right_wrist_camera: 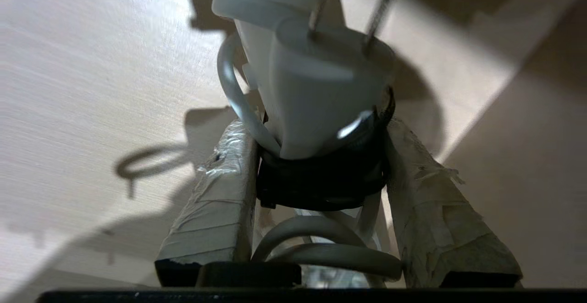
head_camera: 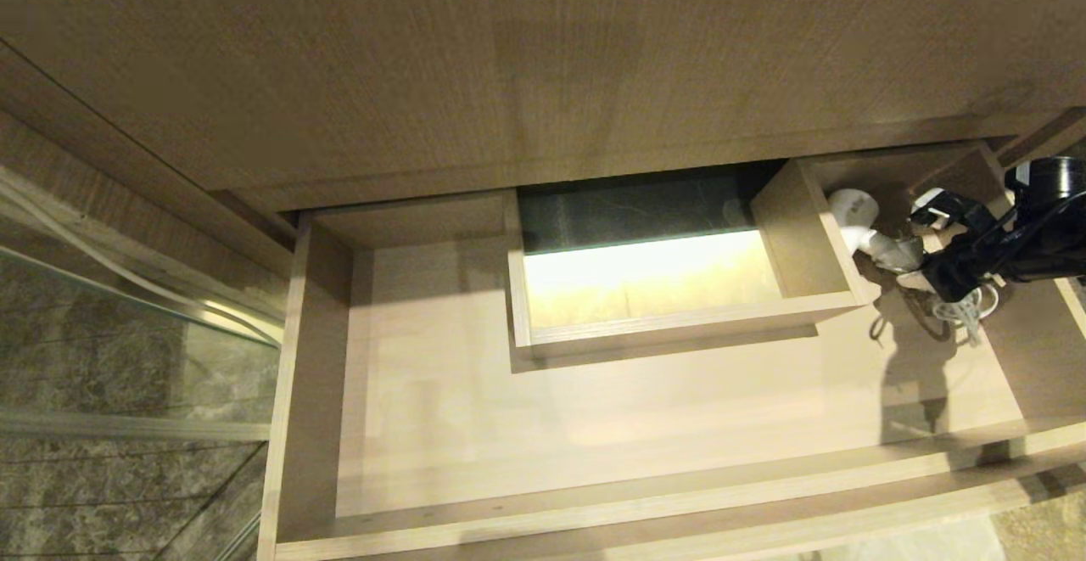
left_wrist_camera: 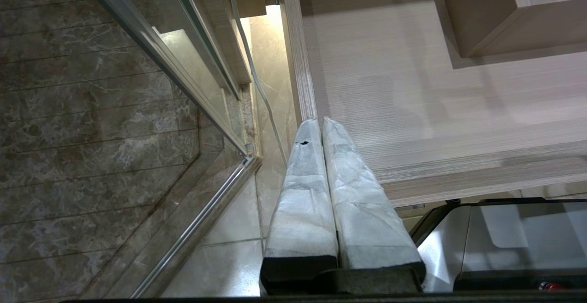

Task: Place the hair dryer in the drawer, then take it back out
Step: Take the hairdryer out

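While the right gripper (right_wrist_camera: 316, 165) is clamping the hair dryer (right_wrist_camera: 316, 92) | barrel is lying ahead of its fingers, inside the drawer (head_camera: 594, 493) | left gripper (left_wrist_camera: 321, 131) is sitting shut, farther off.

No text, label, brand, number or sign can be read anywhere in these views, neither on the drawer (head_camera: 543, 459) nor on the hair dryer (head_camera: 857, 226).

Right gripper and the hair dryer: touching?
Touching. The right wrist view shows the right gripper with both fingers pressed against the hair dryer, no gap either side.
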{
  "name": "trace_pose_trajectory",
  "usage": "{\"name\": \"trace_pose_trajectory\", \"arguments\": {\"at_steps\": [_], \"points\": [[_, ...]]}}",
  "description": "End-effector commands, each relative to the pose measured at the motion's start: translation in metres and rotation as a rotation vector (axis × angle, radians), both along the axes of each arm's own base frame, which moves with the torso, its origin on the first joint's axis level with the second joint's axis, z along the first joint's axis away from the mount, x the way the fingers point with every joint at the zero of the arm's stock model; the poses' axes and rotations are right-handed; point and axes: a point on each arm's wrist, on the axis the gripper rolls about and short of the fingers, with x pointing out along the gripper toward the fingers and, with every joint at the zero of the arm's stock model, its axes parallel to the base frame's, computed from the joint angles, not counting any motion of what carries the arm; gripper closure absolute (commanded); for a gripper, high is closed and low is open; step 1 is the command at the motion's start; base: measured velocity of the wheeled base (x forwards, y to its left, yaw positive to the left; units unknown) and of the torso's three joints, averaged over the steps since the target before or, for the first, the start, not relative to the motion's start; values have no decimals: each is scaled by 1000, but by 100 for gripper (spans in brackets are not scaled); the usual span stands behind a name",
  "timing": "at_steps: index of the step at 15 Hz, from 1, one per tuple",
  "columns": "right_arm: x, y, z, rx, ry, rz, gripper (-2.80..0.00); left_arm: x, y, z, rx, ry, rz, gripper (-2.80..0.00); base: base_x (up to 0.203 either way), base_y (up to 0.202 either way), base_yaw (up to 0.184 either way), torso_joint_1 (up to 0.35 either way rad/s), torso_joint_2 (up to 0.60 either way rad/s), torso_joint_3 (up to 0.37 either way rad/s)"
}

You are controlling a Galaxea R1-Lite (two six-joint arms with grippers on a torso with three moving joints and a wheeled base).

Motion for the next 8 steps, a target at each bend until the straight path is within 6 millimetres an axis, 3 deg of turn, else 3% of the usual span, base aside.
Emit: {"name": "trace_pose_trajectory", "arguments": {"at_steps": [1,8], "points": [[-7,2,18,-18,-37,2,0,0,0,0,0,0,1,0,0,0,0,0,0,0],[-34,6,49,-51,-31,11,0,0,0,0,0,0,1,0,0,0,0,0,0,0]]}}
